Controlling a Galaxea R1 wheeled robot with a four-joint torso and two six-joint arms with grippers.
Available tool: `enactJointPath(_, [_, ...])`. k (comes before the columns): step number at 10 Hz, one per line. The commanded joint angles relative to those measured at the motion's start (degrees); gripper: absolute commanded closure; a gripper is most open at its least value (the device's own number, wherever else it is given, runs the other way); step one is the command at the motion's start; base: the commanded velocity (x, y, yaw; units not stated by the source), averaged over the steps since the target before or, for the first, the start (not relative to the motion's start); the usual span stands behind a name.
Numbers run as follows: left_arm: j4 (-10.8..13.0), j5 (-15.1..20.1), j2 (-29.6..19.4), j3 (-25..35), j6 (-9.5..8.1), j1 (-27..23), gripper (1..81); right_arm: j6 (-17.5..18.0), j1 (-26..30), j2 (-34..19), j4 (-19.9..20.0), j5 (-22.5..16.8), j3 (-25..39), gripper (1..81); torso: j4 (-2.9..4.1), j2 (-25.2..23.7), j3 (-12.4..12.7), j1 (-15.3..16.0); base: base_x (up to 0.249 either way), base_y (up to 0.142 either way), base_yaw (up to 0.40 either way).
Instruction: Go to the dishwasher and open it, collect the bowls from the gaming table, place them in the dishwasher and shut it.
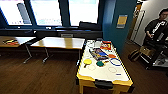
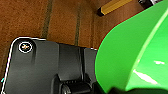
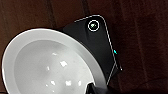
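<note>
Bowls carried over the wooden floor, one close in each wrist view.

A green bowl (image 2: 132,50) shows large in the left wrist view above brown floorboards (image 2: 62,22); a white bowl (image 3: 50,65) shows large in the right wrist view. Each tool is clenched on its bowl. In the head view a yellow-edged game table (image 1: 105,71) with a white top stands ahead, wooden desks (image 1: 60,42) beside it, a person (image 1: 157,27) at right.
</note>
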Motion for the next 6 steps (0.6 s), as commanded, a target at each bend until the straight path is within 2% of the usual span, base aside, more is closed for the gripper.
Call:
enactJointPath(1, [0.84,1.58,0.75,-1.89,0.49,-2.5,81.1,-1.08,2.23,1.72,-0.85,-4.82,-5.68,81.1,0.0,0.0,0.0,0.03,0.0,0.0,0.0])
enactJointPath(6, [0.92,1.32,7.69,-15.68,0.94,-0.13,81.1,-2.05,1.18,4.89,-1.03,-4.12,-6.22,81.1,0.0,0.0,0.0,0.03,0.0,0.0,0.0])
